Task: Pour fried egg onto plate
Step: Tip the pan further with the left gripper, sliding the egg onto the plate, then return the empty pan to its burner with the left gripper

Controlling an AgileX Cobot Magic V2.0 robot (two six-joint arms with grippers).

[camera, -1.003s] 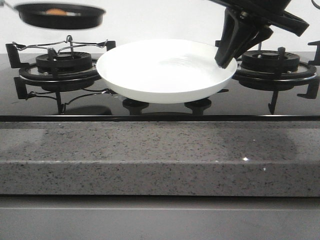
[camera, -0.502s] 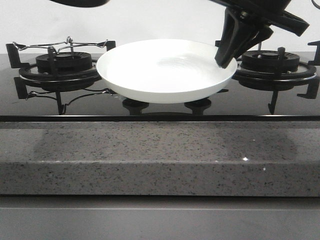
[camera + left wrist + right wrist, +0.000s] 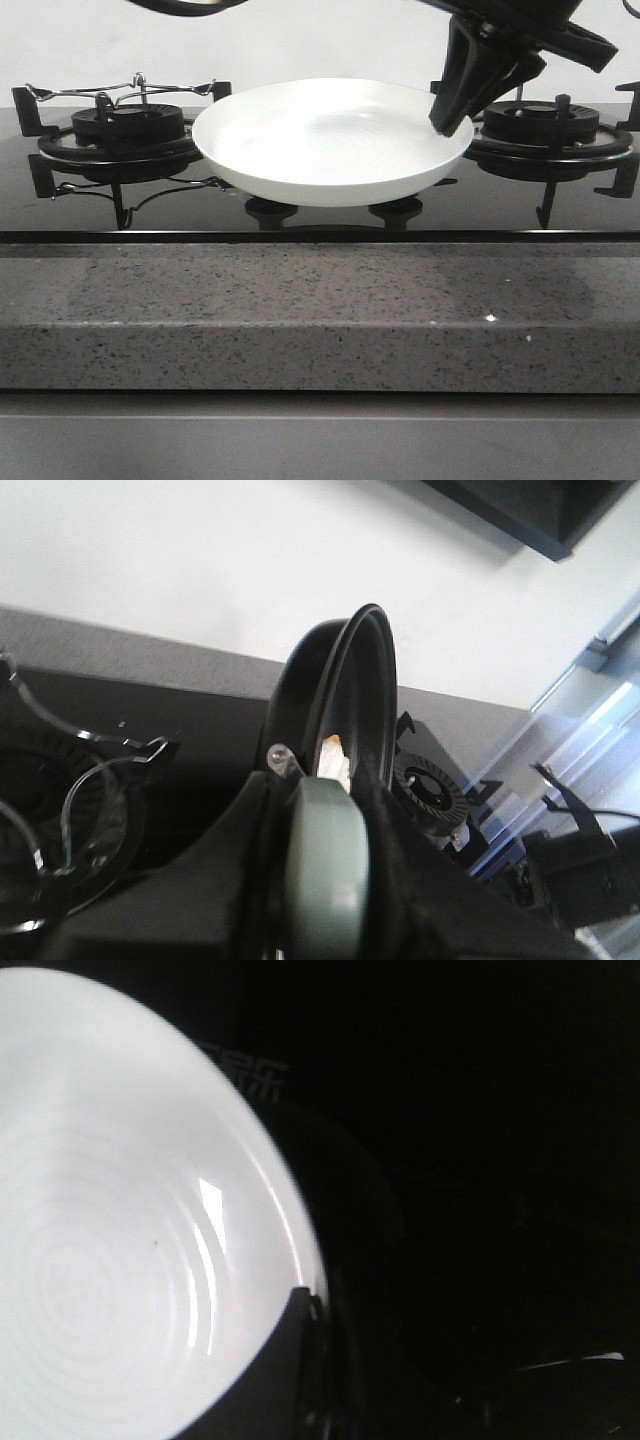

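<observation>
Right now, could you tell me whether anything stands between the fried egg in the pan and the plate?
Nothing visible does. The plate lies bare and open on top; the right hand grips only its far-right rim. The fried egg sits in the tilted pan.

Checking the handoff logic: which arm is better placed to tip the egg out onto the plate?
Left. Its wrist view shows the black pan on its gripper with the fried egg inside, raised above the stove. The right gripper is clamped on the plate rim.
</observation>
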